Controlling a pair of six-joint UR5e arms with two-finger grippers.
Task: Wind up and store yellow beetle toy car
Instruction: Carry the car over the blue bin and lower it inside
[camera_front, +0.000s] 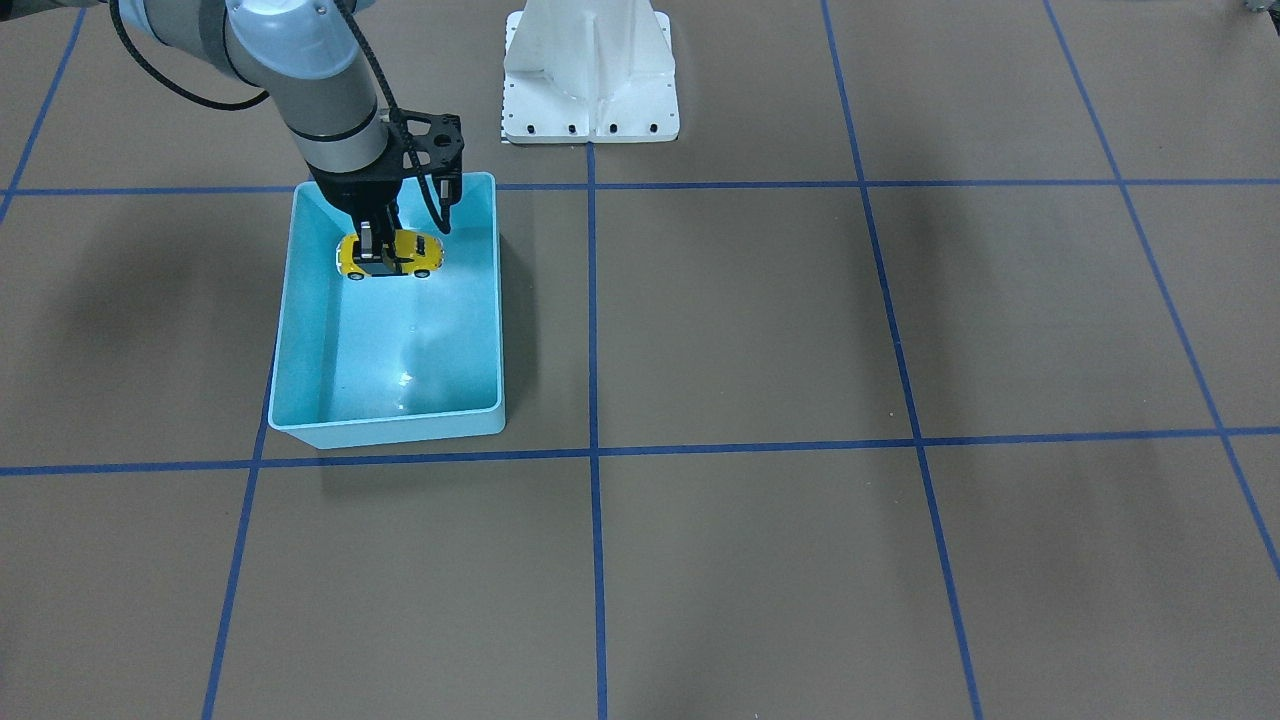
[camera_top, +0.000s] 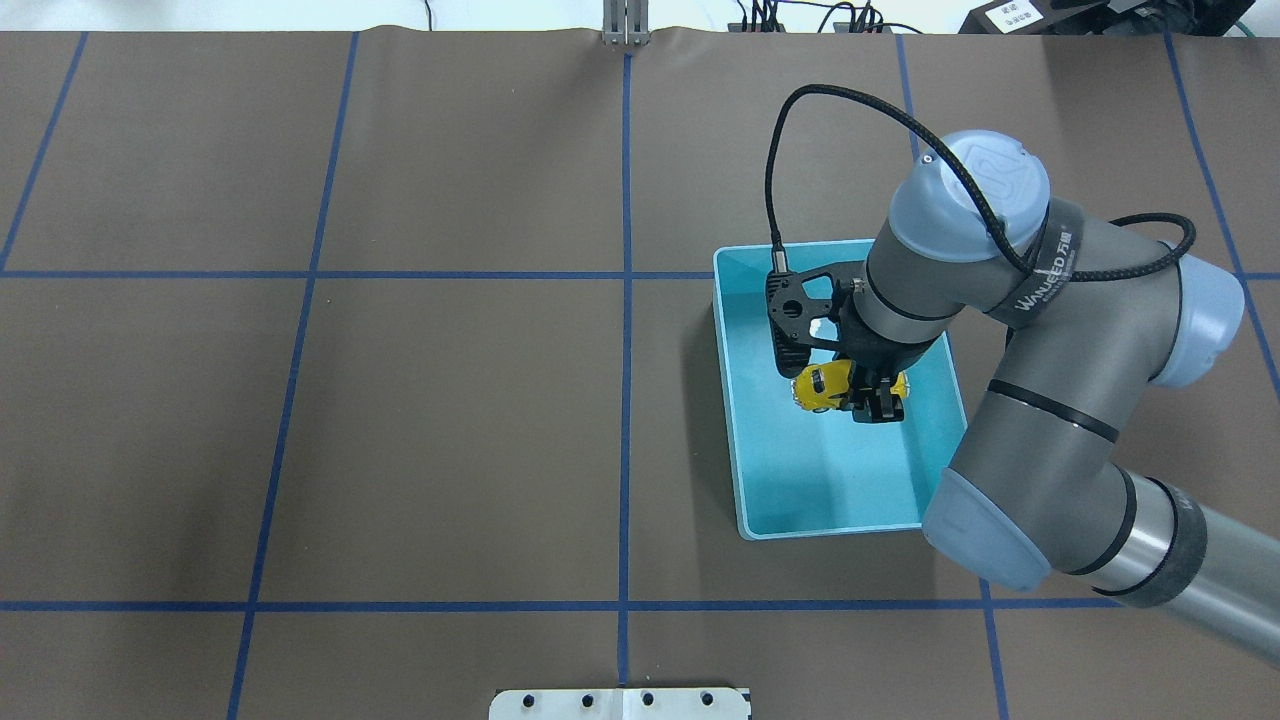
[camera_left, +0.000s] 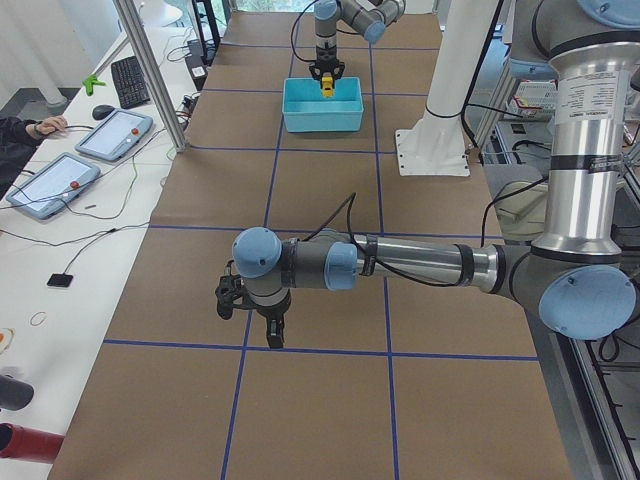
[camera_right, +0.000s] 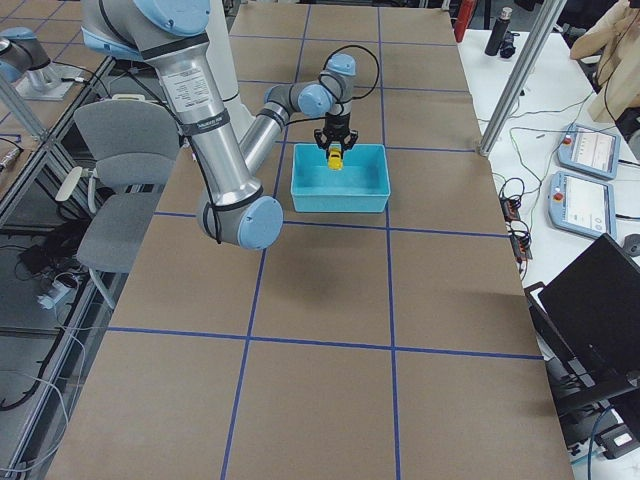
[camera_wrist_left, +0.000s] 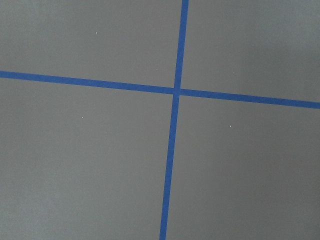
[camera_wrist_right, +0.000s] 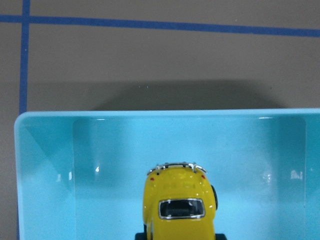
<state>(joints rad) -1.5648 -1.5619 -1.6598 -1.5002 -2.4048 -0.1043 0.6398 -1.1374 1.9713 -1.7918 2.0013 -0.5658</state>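
Note:
The yellow beetle toy car (camera_front: 392, 256) is held in my right gripper (camera_front: 375, 252), which is shut on its sides. The car hangs over the inside of the light blue bin (camera_front: 400, 425), about midway between the bin's wall on the robot's side and the opposite wall. Its wheels do not touch the bin floor. The overhead view shows the car (camera_top: 824, 385) under the gripper (camera_top: 868, 394) and the bin (camera_top: 830, 528). The right wrist view shows the car's roof and rear window (camera_wrist_right: 180, 202) above the bin (camera_wrist_right: 150, 113). My left gripper (camera_left: 270, 325) hovers low over bare table far from the bin; I cannot tell whether it is open.
The brown table is marked with a grid of blue tape lines (camera_front: 592, 450). The robot's white base plate (camera_front: 590, 80) stands next to the bin at the table's robot side. The left wrist view shows only table surface and a tape crossing (camera_wrist_left: 176, 91).

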